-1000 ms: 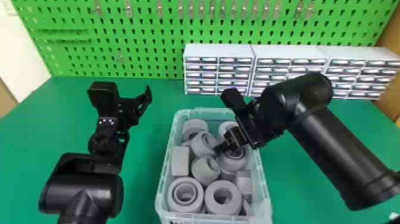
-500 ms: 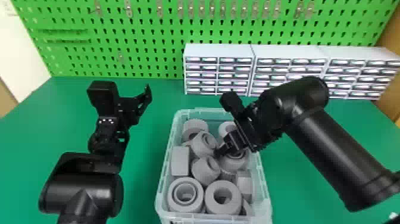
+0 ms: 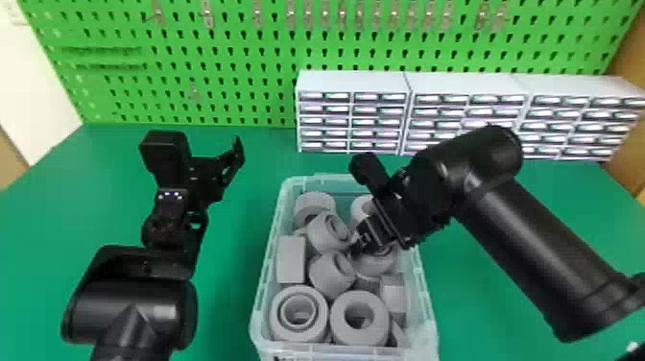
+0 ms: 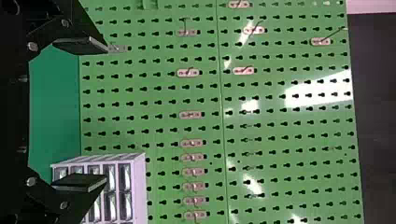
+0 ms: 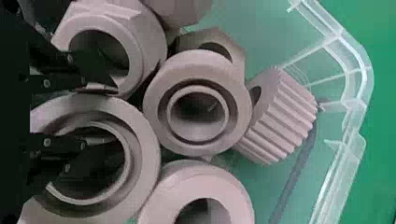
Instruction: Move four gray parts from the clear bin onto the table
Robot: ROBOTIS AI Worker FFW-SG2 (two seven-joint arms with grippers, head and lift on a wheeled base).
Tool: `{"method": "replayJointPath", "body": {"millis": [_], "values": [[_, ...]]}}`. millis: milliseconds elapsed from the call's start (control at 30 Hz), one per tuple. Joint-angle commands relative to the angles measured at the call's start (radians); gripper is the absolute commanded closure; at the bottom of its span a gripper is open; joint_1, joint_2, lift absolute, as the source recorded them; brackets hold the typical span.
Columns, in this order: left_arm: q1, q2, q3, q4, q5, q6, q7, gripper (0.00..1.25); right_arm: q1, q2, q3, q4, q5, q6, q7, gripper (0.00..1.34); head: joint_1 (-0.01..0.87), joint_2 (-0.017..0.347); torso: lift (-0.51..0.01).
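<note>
1. Head view: bright overall; the wall (image 3: 38, 86) at upper left is nearly washed out.
2. White glints line the drawer units (image 3: 352, 82) at upper right.
3. Left wrist view: hard white glare on the pegboard (image 4: 280, 133), right of centre.
4. Right wrist view: dimmer, with deep shadow inside the gray parts (image 5: 196, 67).

1. Clear bin (image 3: 263, 307): see-through, open-topped, upright on the table, heaped with gray parts.
2. Table (image 3: 225, 317): flat and green, under the bin.
3. Thick ring (image 3: 377, 331): gray, smooth, near the bin's front wall, its hole facing up.
4. Stepped ring (image 3: 278, 320): gray, beside the thick ring, a smaller ring shape inside its rim.
5. Block-shaped part (image 3: 290, 261): gray, along the bin's left side.
6. Two round parts (image 3: 320, 237): gray, hollow, tilted, mid-heap.
7. Ribbed part (image 5: 286, 119): gray, ridged, tilted inside the bin.
</note>
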Motion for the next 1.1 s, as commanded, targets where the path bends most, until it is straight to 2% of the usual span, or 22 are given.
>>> {"method": "replayJointPath", "body": {"millis": [0,400,1067], "values": [[0.002,0.003,0.001,0.000,0.004,0.000,0.002,0.29,-0.015,0.001,0.021,0.000,0.001,-0.002,0.000,1.05,0.693,0.072,-0.052],[0.003,0.010,-0.004,0.000,0.010,0.000,0.003,0.29,-0.016,0.000,0.021,-0.031,-0.010,0.008,0.000,1.05,0.693,0.072,-0.052],[0.009,0.015,-0.010,0.000,0.019,0.000,0.015,0.29,-0.016,0.000,-0.022,-0.167,-0.021,0.049,-0.002,1.05,0.693,0.072,-0.052]]}}
